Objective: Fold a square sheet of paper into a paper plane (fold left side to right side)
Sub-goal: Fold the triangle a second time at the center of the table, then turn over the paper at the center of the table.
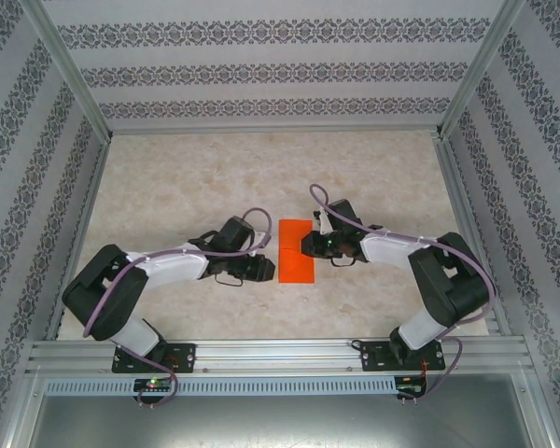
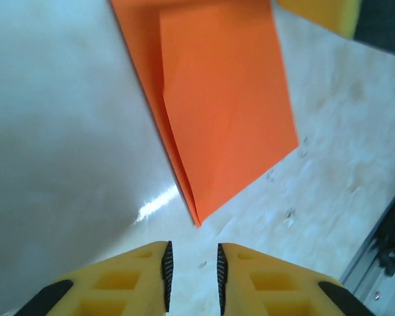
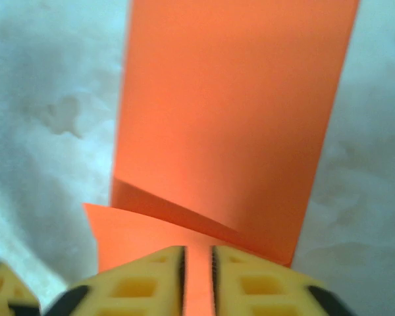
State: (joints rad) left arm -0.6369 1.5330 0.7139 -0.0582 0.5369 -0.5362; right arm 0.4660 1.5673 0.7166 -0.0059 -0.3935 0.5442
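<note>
The square sheet of paper (image 1: 294, 266) is bright orange and lies folded over on itself on the table as a narrow upright rectangle, not in the shape of a paper plane. In the left wrist view its layered corner (image 2: 224, 99) points toward my left gripper (image 2: 192, 263), which stands open a short way off with bare table between the pads. That left gripper (image 1: 266, 268) sits just left of the sheet. My right gripper (image 1: 307, 245) is at the sheet's right edge. Its jaws (image 3: 197, 270) are slightly open over the paper (image 3: 230, 112), where a loose flap lifts.
Marble-patterned table (image 1: 187, 187) with patterned walls on three sides and an aluminium rail (image 1: 280, 355) along the near edge. A yellow finger of the right gripper (image 2: 322, 13) shows at the top of the left wrist view. Free room lies behind the paper.
</note>
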